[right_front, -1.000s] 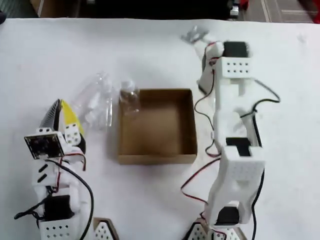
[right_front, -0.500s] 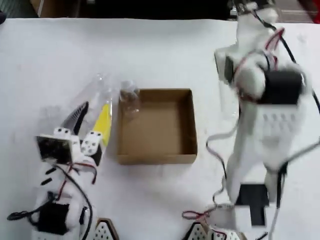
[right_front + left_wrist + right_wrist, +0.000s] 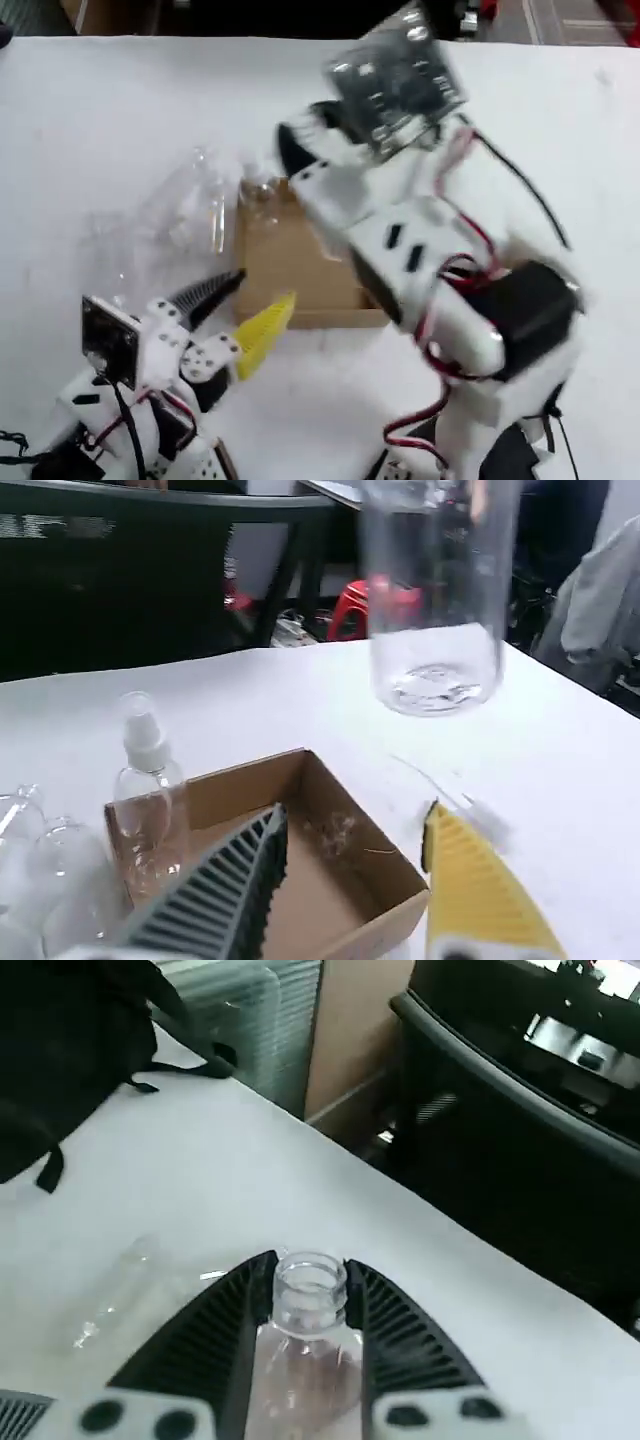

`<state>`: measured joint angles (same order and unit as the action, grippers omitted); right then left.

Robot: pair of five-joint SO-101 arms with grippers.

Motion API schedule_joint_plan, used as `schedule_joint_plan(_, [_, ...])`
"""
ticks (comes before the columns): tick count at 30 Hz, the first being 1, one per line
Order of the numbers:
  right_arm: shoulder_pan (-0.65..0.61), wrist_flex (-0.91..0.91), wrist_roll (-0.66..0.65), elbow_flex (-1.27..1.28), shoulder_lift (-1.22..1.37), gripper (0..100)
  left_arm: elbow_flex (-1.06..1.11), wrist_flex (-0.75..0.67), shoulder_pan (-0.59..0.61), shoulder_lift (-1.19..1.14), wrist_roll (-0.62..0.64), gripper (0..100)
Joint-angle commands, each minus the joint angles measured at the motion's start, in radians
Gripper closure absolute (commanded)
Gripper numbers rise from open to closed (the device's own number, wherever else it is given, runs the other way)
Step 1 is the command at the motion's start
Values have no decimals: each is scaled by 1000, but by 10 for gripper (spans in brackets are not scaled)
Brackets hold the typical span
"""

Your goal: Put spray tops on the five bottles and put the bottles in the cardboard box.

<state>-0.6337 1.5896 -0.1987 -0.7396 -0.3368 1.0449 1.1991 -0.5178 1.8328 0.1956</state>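
From above, the right gripper (image 3: pixel 300 160) is hanging over the cardboard box (image 3: pixel 290 275) in the middle of the tabletop (image 3: pixel 120 100), while the left gripper (image 3: pixel 262 290) is gaping empty toward the near edge. The left wrist view is showing a topped bottle (image 3: pixel 150 780) standing in the box's corner. The right wrist view is showing the right gripper clamping an uncapped bottle (image 3: pixel 300 1370) by its neck.
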Motion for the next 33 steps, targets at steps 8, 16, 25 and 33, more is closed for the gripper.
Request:
schedule_joint_plan(8, [-136,-232,89,382,-94,983,-44,-9,-25,-4,15,786])
schedule_joint_plan(16, [-206,-271,101,597,-298,983,58,-135,160,-4,17,782])
schedule_joint_plan(25, [-197,-272,94,621,-355,983,170,-258,211,-4,17,786])
schedule_joint_plan(33, [-108,-254,101,618,-309,983,176,-258,257,-4,17,786])
